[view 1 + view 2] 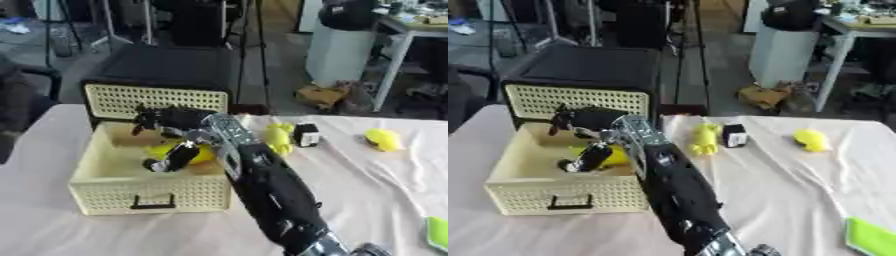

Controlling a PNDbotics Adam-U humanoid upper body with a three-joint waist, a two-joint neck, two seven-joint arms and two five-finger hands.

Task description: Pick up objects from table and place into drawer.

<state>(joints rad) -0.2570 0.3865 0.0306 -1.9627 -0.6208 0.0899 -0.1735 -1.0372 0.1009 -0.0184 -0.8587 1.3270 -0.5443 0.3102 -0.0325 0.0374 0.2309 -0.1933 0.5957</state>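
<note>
Left eye view: the right hand (175,125) reaches into the open cream drawer (131,192) — fingers closed around a yellow object (203,155), holding it inside.

Right eye view: on the desk (798,185) lie another yellow object (705,138), a black-and-white box (733,135) and a yellow lump (810,140) — all well apart from the drawer.

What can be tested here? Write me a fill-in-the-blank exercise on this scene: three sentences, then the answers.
1. Over the open drawer hangs the robot's ___ hand.
2. The object held in the drawer by that hand is ___ in colour.
3. The flat thing at the right edge of the table is ___ in colour.

Missing words: right; yellow; green.
</note>
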